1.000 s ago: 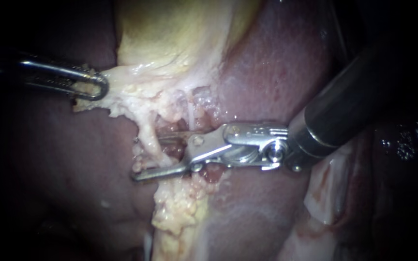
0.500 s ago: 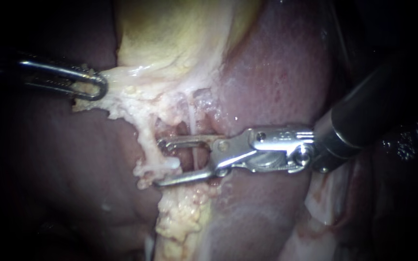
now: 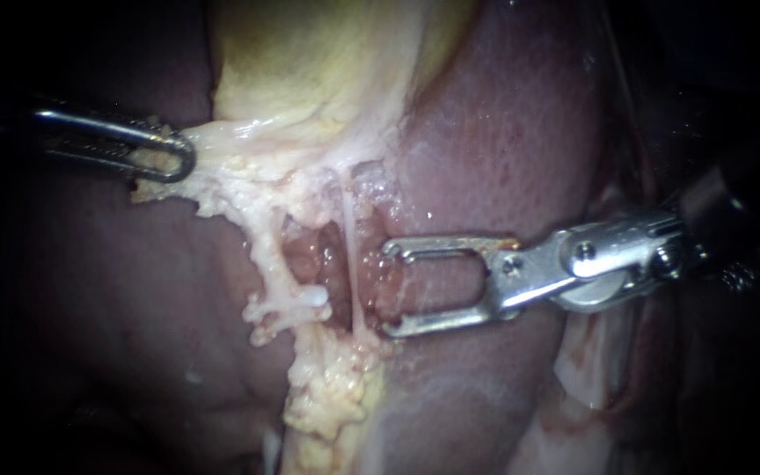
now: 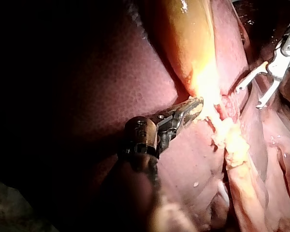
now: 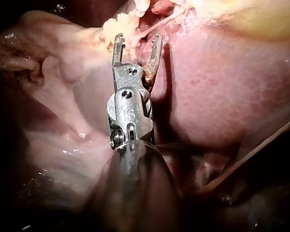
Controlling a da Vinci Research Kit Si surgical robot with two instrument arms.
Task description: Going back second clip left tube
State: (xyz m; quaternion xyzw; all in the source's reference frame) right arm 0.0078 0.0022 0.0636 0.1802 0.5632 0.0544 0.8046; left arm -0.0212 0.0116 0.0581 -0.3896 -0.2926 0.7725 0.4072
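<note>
The pincer of our slender steel left instrument [image 3: 169,157] is a narrow rounded wire loop. It is clamped on a ragged flap of pale, wet tissue at the lower edge of the glossy yellow-green gallbladder [image 3: 310,62]. Our left wrist view shows the same hold [image 4: 192,107], with the two jaws pressed onto that whitish edge.

Below the flap runs the left tube [image 3: 267,251], a thick, lumpy, cream-white cord. A short smooth white clip [image 3: 305,297] sits across its lower end. Under it lies a column of grainy yellow fat [image 3: 327,396].

Just to the right hangs a thin, almost translucent pale strand [image 3: 349,255], stretched straight over a raw red hollow.

Next comes our polished metal right instrument [image 3: 389,290], its pincer spread wide. The two thin, flat jaws form an open fork with nothing between them. Their hooked tips stand just beside the strand and well clear of the left tube. Our right wrist view also shows the fork gaping [image 5: 137,41], its tips close to the pale tissue.

Behind it all spreads the mauve-red, finely pebbled liver [image 3: 503,132], damp and glinting.
</note>
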